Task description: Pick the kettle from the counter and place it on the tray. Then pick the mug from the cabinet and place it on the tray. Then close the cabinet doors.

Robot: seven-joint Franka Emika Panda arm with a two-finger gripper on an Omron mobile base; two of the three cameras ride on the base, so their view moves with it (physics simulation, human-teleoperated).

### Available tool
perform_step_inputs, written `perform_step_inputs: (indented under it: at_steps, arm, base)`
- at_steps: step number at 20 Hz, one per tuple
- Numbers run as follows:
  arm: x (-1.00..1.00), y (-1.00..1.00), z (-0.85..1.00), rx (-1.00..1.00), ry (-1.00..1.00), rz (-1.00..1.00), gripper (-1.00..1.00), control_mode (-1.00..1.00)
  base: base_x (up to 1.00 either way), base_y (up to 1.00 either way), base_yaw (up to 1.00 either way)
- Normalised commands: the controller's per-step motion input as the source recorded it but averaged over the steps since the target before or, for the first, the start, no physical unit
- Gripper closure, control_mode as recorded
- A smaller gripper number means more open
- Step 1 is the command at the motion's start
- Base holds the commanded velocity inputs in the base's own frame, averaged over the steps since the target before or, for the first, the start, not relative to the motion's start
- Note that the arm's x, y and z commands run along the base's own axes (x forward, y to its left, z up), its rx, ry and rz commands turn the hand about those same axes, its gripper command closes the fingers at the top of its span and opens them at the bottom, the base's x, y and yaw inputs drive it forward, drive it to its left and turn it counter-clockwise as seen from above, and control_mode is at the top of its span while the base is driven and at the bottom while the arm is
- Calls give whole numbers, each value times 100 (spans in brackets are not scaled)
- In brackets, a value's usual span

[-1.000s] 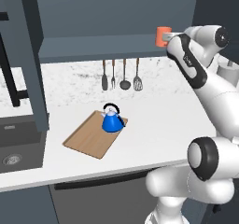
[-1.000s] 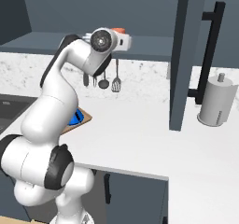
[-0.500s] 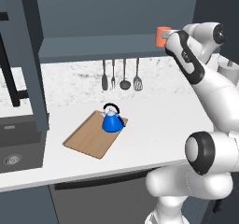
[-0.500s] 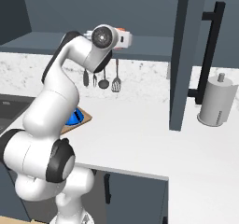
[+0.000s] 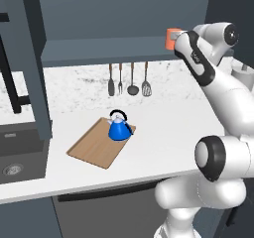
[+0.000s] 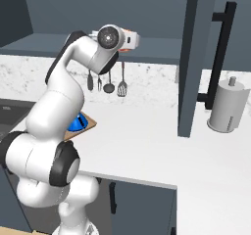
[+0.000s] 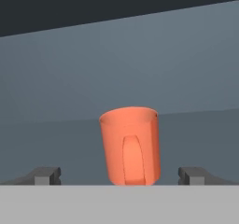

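- At the left edge of the left base view, one of the cabinet doors (image 5: 30,58) hangs open, so the closing step is not yet done.
- Left of centre in that view, the tray (image 5: 94,147) lies on the white bench (image 5: 163,133), and the kettle (image 5: 119,128) stands upright on the tray's far corner; I judge the first step finished.
- Above the kettle, four utensils (image 5: 131,81) hang on the back wall, clear of the work.
- In the upper right of the left base view, the mug (image 5: 172,37) stands on the cabinet (image 5: 124,51) shelf, just in front of the arm's raised wrist.
- In the hand view, the mug sits low at centre, upright with its handle facing the camera, between the two fingertips (image 7: 46,175) of the hand (image 7: 120,175); the hand is wide open and grips nothing.
- The step in hand looks to be the mug pick.
- The next move likely calls for a short push forward until the fingers flank the mug's body, a close on it, then a lift clear of the shelf toward the tray.
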Motion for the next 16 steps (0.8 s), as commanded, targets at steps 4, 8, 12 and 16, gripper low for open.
perform_step_inputs:
  at_steps: [4, 8, 12, 16]
  arm:
    - [8, 0, 0, 0, 0, 0, -100, -100]
    - [11, 0, 0, 0, 0, 0, -100, -100]
    - [12, 0, 0, 0, 0, 0, -100, -100]
    - [13, 0, 0, 0, 0, 0, -100, -100]
  base:
    - [0, 0, 0]
    - [0, 0, 0]
    - [0, 0, 0]
    - [0, 0, 0]
